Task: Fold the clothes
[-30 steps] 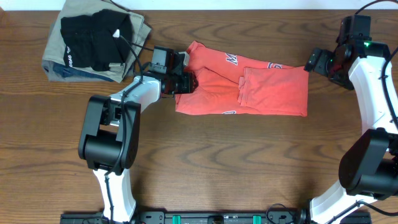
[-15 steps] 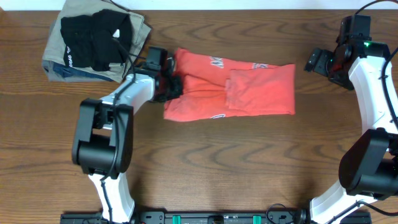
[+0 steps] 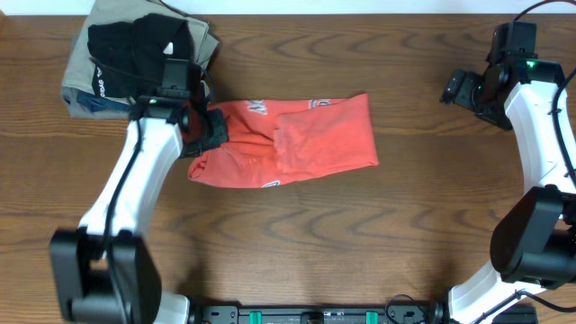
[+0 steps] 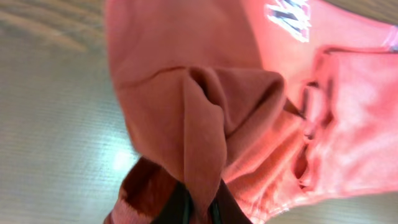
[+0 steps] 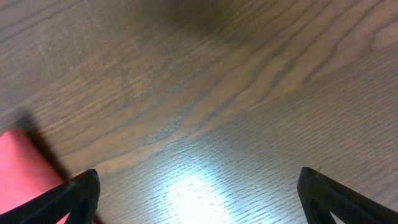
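The red-orange T-shirt (image 3: 288, 139) lies folded into a long, slightly slanted band on the far half of the bench (image 3: 297, 243), left of the middle. Its right end sits nearer the far edge than its left end. Bits of white lettering (image 3: 258, 109) show along its far side. A smaller folded layer lies on top of the band over its right half.

The left hand (image 3: 209, 129) is at the left end of the band and is clamped onto the cloth. In the left wrist view, a bunched ridge of the T-shirt (image 4: 249, 93) runs down into the dark fingers (image 4: 176, 210), pinched between them at the bottom of the frame. The fabric puckers in folds around the grip, and the rest spreads flat on the wood beyond.

The right hand (image 3: 454, 87) hangs near the far right corner of the bench, well apart from the T-shirt. Its fingers (image 5: 79, 191) stand wide apart with only bare wood between them. A small red patch of cloth shows at the lower left edge of the right wrist view.

In the far left corner, a folded black garment (image 3: 135, 49) rests on a folded khaki garment (image 3: 81, 90), just beside the left arm.
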